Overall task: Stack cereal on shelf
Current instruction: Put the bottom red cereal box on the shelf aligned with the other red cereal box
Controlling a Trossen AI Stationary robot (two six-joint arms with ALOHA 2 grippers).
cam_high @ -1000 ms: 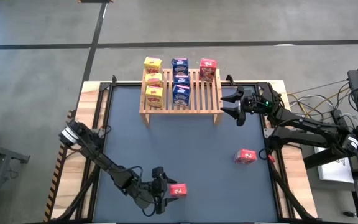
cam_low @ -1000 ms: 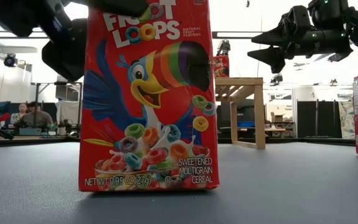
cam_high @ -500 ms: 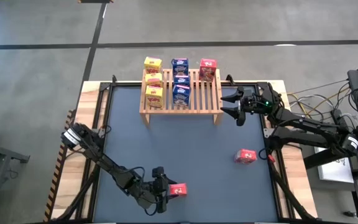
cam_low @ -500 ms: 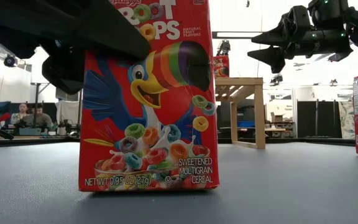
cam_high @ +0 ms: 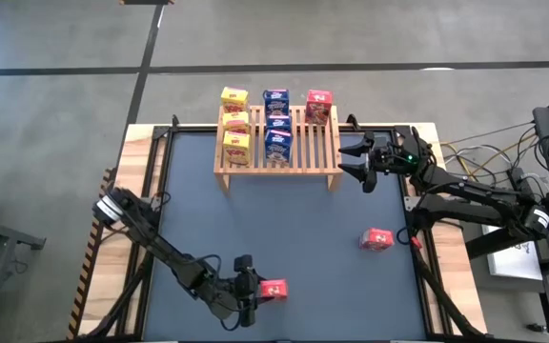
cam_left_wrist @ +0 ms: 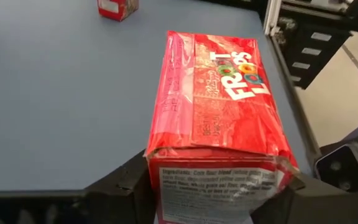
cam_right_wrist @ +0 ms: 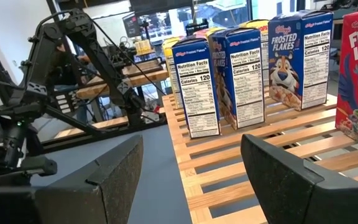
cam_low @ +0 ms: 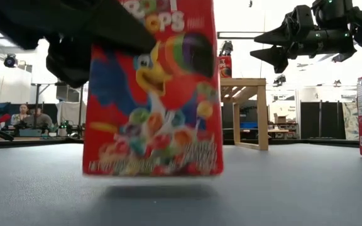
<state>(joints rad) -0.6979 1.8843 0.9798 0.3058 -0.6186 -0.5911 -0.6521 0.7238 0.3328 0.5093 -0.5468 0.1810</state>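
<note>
A red Froot Loops cereal box (cam_low: 153, 94) hangs just above the table near its front edge, with my left gripper (cam_high: 247, 296) shut on it from the left. A second red box (cam_high: 376, 239) stands on the mat at the right. The wooden slatted shelf (cam_high: 298, 152) at the far edge carries a row of yellow boxes (cam_high: 237, 122), a row of blue boxes (cam_high: 277, 122) and one red box (cam_high: 318, 106), all standing on its slats. My right gripper (cam_high: 349, 162) hovers open beside the shelf's right end, touching nothing. My left gripper pinches the red box at its left end, near the top. One finger (cam_left_wrist: 126, 186) lies on one broad face and the other finger (cam_left_wrist: 294, 186) on the opposite face, beside the ingredients panel (cam_left_wrist: 216, 186). The fingers come from the table's left, slanting slightly down. The box stays upright, its bottom (cam_low: 153, 172) just clear of the mat.
The table's front edge lies close behind my left gripper. The wooden table border (cam_high: 151, 162) frames the mat, and cables (cam_high: 484, 152) lie off its right side. People (cam_low: 33, 116) sit in the room beyond the table.
My left gripper has shut on the red box, one finger sliding across the upper left of its printed front. The box has come up off the mat by a small gap and stays upright. My right gripper has kept still.
</note>
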